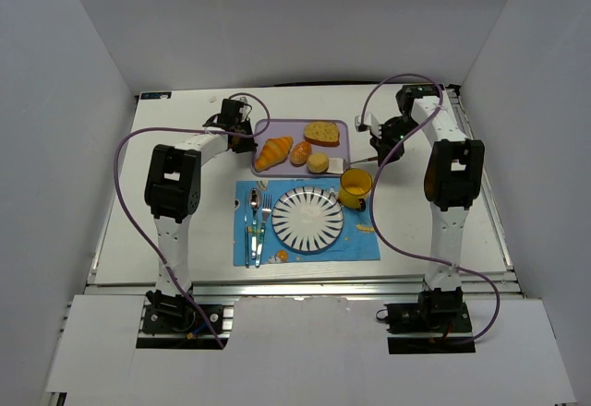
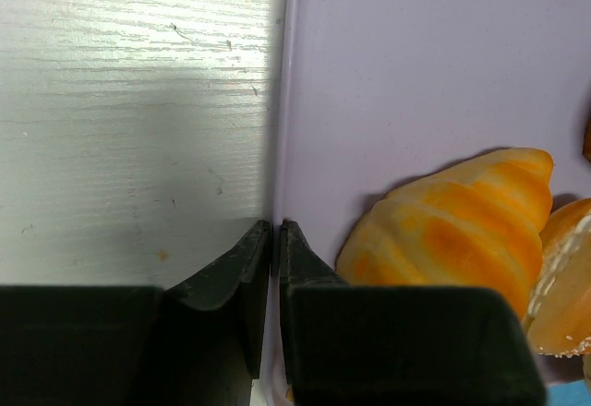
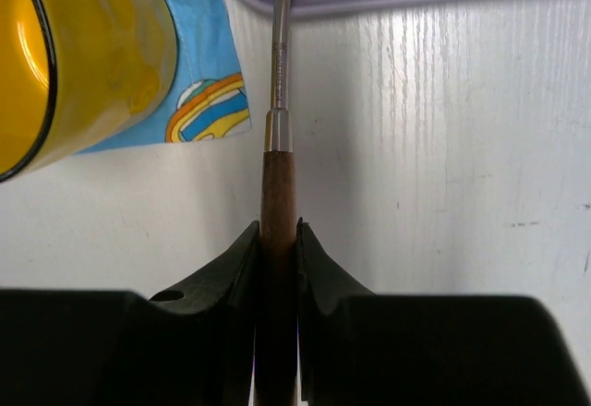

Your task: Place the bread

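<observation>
The bread (image 1: 318, 161) is seen on the tray (image 1: 284, 128), apart from both grippers. The left gripper (image 2: 274, 232) is pinched together at the rim, and the right gripper (image 3: 277, 236) is clamped on a utensil handle (image 3: 277, 185).

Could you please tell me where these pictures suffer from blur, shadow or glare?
Top external: even, soft light, everything sharp. Left wrist: a shadow darkens the table by the left gripper; the croissant is slightly soft. Right wrist: the yellow mug is blurred up close; the utensil handle in the right gripper is sharp.
</observation>
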{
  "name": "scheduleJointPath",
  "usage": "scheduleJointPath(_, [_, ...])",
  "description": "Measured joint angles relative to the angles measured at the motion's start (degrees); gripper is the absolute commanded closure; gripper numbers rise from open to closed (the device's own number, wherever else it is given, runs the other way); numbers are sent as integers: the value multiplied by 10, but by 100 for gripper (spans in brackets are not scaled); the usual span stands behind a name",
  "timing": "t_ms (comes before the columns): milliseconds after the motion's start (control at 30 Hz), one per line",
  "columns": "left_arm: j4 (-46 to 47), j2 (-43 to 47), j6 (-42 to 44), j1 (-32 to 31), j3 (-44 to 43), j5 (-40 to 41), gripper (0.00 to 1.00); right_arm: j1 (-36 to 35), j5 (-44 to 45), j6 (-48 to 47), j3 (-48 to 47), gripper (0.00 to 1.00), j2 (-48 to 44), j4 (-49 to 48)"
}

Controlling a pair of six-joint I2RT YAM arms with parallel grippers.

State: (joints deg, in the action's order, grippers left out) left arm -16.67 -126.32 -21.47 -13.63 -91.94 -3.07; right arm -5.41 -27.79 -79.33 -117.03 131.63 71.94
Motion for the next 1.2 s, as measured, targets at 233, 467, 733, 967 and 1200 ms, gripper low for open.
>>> scheduleJointPath(233, [-1,0,0,0,-1,0,80,-4,-28,8,6,100,0,-3])
scheduleJointPath(467, [-2,0,0,0,-2,0,80,-3,-42,28,6,100,0,-24])
scheduleJointPath(733, [-5,0,0,0,-3,0,80,-3,-43,42,3,100,-14,-30])
scheduleJointPath(967, [-5,0,0,1,-3,0,80,-4,-41,36,-14,100,-39,-27])
scheduleJointPath(1200, [-5,0,0,1,-3,0,80,-12,-33,3,-13,100,-54,-16])
